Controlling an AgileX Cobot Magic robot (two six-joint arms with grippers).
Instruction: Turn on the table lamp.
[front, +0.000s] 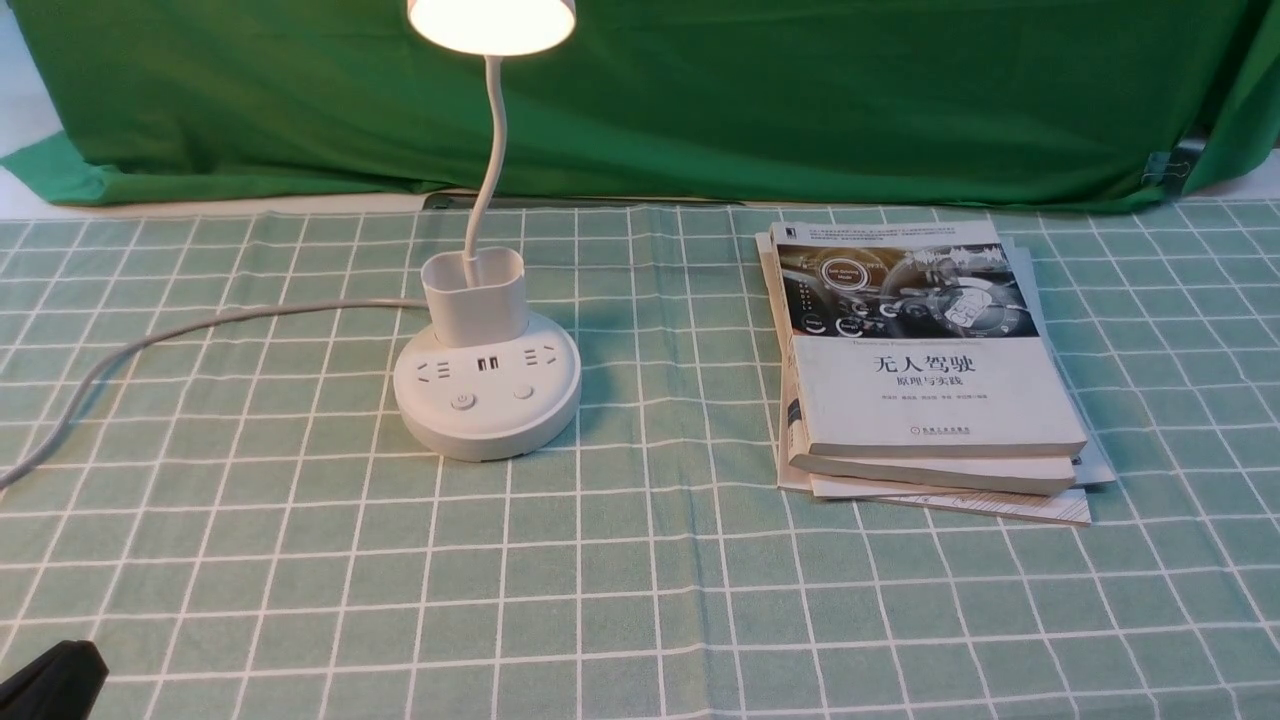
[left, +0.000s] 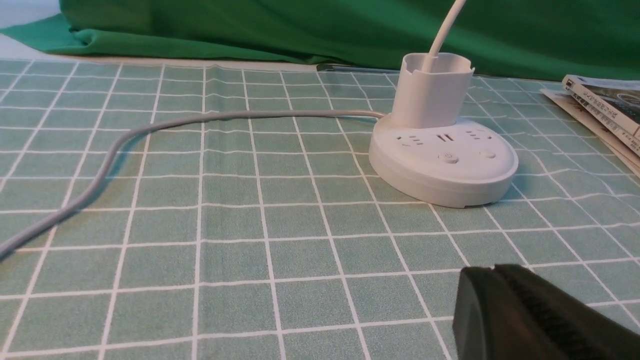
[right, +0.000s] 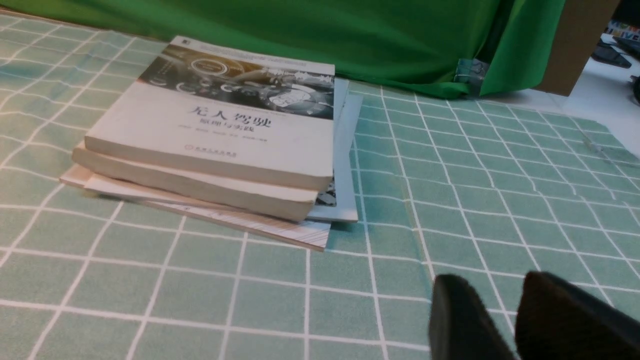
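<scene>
The white table lamp (front: 487, 390) stands left of the table's middle, with a round base, cup holder and thin neck. Its head (front: 491, 22) glows at the top edge. Two buttons (front: 462, 402) sit on the front of the base, also visible in the left wrist view on the base (left: 448, 158). My left gripper (left: 494, 270) is shut with nothing in it, well short of the base; only its black tip (front: 50, 682) shows at the bottom left of the front view. My right gripper (right: 492, 282) is open and empty above bare cloth, out of the front view.
A stack of books (front: 925, 370) lies right of the lamp, also in the right wrist view (right: 215, 145). The lamp's grey cord (front: 150, 345) runs left across the checked green tablecloth (front: 640, 600). A green backdrop (front: 800, 90) hangs behind.
</scene>
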